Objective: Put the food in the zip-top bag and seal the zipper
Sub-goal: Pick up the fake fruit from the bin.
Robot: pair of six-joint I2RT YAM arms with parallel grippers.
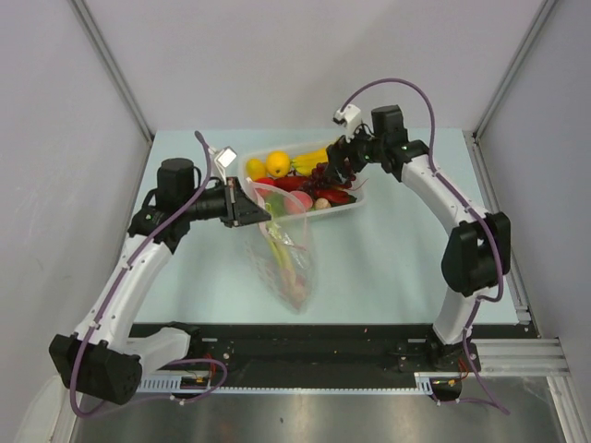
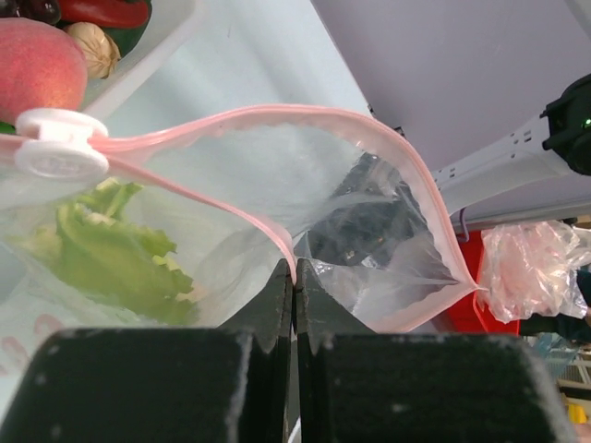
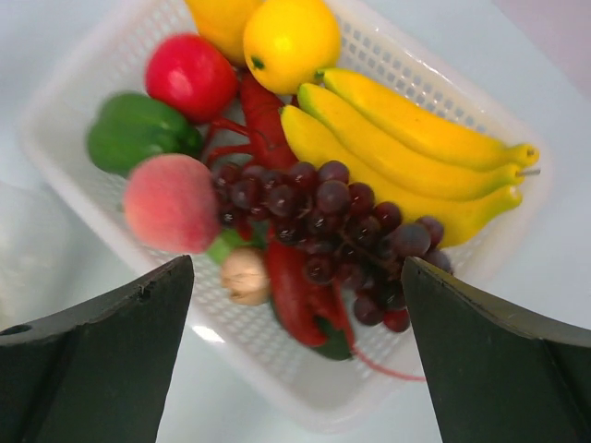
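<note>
The zipper (image 2: 369,129) of the zip-top bag (image 1: 297,277) was pinched tight in the left gripper (image 2: 294,277) beside the white basket (image 3: 416,74), a leafy stalk (image 2: 120,240) seen inside. The right gripper (image 3: 295,268) was held wide apart and empty over grapes (image 3: 323,217) and bananas (image 3: 406,157).

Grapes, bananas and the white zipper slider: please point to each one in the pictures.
grapes (image 3: 323,226), right wrist view, middle of the bunch.
bananas (image 3: 406,164), right wrist view, the middle banana.
zipper slider (image 2: 57,145), left wrist view, its white body.

Three bananas (image 3: 406,138), one peach (image 3: 171,203), one grape bunch (image 3: 332,221), one basket (image 3: 277,369), one bag (image 1: 291,263)
</note>
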